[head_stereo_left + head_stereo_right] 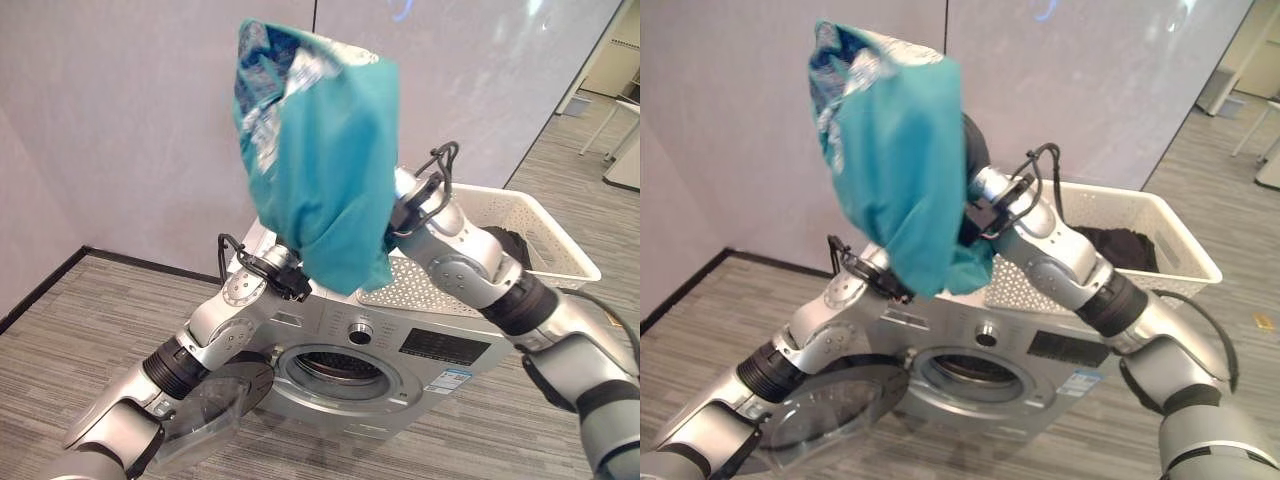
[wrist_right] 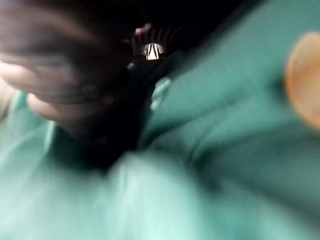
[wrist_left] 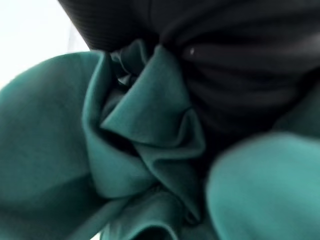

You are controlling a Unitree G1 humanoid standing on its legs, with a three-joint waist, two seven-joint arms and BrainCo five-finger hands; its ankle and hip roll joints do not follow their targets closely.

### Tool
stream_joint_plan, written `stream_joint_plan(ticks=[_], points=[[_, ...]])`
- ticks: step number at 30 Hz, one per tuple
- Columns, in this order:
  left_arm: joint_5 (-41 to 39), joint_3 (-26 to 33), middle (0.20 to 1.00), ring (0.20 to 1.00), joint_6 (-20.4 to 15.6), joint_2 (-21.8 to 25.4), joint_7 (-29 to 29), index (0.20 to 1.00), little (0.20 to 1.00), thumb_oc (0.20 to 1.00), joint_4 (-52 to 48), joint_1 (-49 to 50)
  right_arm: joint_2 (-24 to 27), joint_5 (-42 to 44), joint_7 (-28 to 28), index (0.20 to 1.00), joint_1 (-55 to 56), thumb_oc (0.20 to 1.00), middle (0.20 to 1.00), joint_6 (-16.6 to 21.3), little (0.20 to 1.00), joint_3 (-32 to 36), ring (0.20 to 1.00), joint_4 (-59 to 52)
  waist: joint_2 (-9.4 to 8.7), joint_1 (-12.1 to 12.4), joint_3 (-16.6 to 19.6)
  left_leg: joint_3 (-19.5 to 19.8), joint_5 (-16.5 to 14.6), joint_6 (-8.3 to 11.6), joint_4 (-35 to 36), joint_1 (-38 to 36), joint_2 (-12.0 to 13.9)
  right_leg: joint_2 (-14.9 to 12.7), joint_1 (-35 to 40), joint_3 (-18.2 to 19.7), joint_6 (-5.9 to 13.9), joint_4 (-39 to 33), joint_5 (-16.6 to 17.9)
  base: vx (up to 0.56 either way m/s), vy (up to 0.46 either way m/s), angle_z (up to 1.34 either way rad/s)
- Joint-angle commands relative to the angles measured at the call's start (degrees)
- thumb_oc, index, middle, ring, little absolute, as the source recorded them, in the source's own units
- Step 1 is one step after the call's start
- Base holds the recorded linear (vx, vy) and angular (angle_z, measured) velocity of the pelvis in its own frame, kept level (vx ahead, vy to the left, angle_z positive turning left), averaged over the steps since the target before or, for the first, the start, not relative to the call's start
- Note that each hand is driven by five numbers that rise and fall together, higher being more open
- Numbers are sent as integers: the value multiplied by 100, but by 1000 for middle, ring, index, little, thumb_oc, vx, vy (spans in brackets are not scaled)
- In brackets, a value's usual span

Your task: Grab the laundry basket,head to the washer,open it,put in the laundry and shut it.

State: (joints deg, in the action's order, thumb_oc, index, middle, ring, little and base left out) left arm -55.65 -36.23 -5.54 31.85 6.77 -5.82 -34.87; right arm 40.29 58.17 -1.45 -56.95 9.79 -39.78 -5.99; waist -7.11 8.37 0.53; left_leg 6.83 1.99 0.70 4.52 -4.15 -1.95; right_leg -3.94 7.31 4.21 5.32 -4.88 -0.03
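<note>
A teal garment (image 1: 320, 170) with a patterned blue patch near its top hangs high above the silver front-loading washer (image 1: 420, 345). My right hand (image 1: 975, 150) is raised behind the cloth, which drapes over it. My left hand (image 3: 240, 65) reaches up under the garment's lower edge, with bunched teal folds (image 3: 145, 130) pressed against its dark cover. The washer's round door (image 1: 215, 405) is swung open to the left, and the drum opening (image 1: 330, 368) is dark. The white laundry basket (image 1: 545, 240) stands on top of the washer, with dark laundry (image 1: 1120, 245) inside.
A pale wall (image 1: 120, 130) stands close behind the washer. Grey plank floor (image 1: 60, 340) lies to the left and to the right of the machine. White furniture legs (image 1: 615, 130) show at the far right.
</note>
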Motion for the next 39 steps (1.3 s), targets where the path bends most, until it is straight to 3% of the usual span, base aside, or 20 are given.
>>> stream_joint_plan(ticks=[1, 5, 13, 26, 32, 39], points=[[165, 459, 200, 200, -476, -209, -182, 200, 200, 200, 183, -450, 34, -1081, 337, 1000, -337, 1000, 1000, 392, 1000, 614, 1000, 119, 9, -38, 400, 16, -511, -9, -126, -50, 162, -266, -195, -205, 306, -12, 165, 4, 0, -5], [209, 575, 200, 200, -518, -338, -203, 200, 200, 200, 312, -464, 131, -2136, 728, 1000, -489, 1000, 1000, 456, 1000, 922, 1000, 467, 14, -67, 408, 2, -487, -16, -144, 2, 140, -269, -254, -177, 317, -12, 203, 0, 0, 0], [284, 776, 200, 200, -659, -431, -167, 200, 200, 200, 283, -464, 78, -2794, 1019, 1000, -480, 1000, 1000, 589, 1000, 1300, 1000, 365, 70, -125, 413, -13, -514, -34, -141, 0, 135, -271, -270, -113, 309, -12, 200, 0, 0, 0], [1020, 1530, 200, 200, -1021, -354, -132, 200, 200, 200, -324, 92, 753, -5194, 2440, 1000, 1031, 1000, 1000, 718, 1000, 3443, 1000, 76, 177, -271, 504, 58, -636, -54, -178, -88, 149, -278, -164, -81, 284, -2, 78, 2, 0, 0], [1316, 1777, 200, 200, -1079, -283, -203, 200, 200, 200, -710, 481, 1150, -5501, 2844, 1000, 1878, 1000, 1000, 749, 1000, 4371, 1000, 177, 201, -362, 551, 64, -629, -41, -179, -88, 153, -284, -170, -70, 290, -3, 86, -2, -5, 2], [1798, 2118, 200, 200, -1144, 10, -306, 200, 200, 200, -1176, 1002, 1368, -5361, 3178, 1000, 3365, 1000, 1000, 596, 1000, 5459, 1000, 1443, 328, -529, 484, 18, -624, -38, -163, -93, 153, -277, -220, 15, 292, -2, 95, -8, -5, -3]])
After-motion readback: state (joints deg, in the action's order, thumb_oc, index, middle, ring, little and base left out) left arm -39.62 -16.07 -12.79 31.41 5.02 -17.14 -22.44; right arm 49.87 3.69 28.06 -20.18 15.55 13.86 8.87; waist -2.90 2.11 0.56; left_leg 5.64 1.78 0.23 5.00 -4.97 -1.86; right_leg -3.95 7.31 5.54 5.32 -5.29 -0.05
